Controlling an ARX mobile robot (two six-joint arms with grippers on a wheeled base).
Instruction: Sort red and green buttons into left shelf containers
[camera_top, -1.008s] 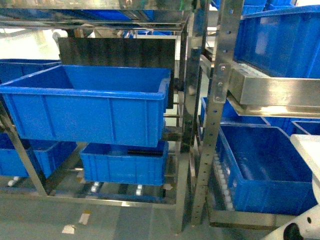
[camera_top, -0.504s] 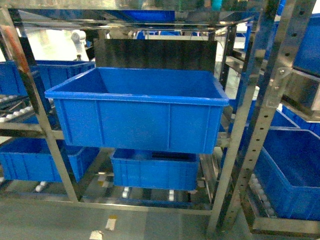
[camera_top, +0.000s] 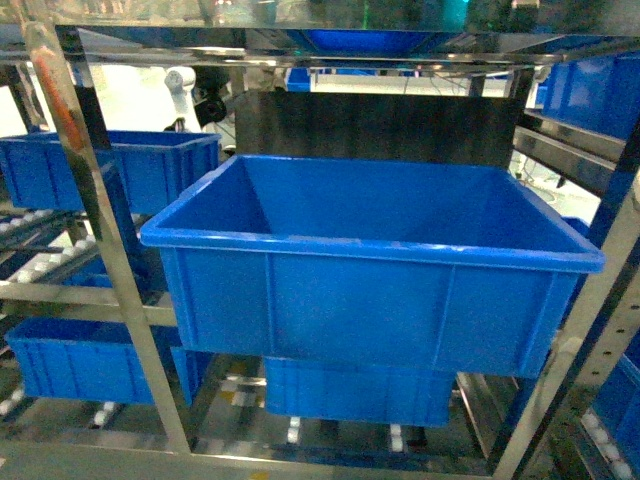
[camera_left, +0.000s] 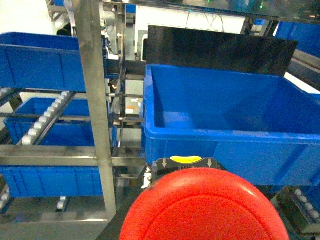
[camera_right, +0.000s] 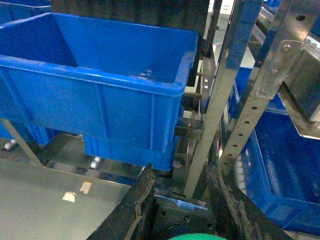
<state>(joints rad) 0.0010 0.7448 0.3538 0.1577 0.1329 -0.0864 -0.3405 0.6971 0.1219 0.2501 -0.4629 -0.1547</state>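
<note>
A big blue container (camera_top: 370, 248) sits on the steel shelf, filling the middle of the head view; neither gripper shows there. In the left wrist view the red button (camera_left: 202, 207) fills the bottom, its dark body and yellow tip poking out above the cap. My left gripper (camera_left: 186, 167) holds it just short of the container's (camera_left: 225, 132) near wall, fingers mostly hidden by the cap. In the right wrist view my right gripper (camera_right: 182, 185) is shut on the green button (camera_right: 195, 236), below and right of the container (camera_right: 100, 70).
Steel shelf uprights (camera_top: 110, 230) flank the container, and a black panel (camera_top: 380, 125) stands behind it. A smaller blue bin (camera_top: 355, 390) sits beneath it, with more blue bins at the left (camera_top: 120, 165). Another perforated post (camera_right: 250, 110) and blue bin (camera_right: 285, 165) stand to the right.
The head view has swung left and closer: the big blue container has gone from the left to the middle and looks larger, and the right-hand shelf has left the view.
</note>
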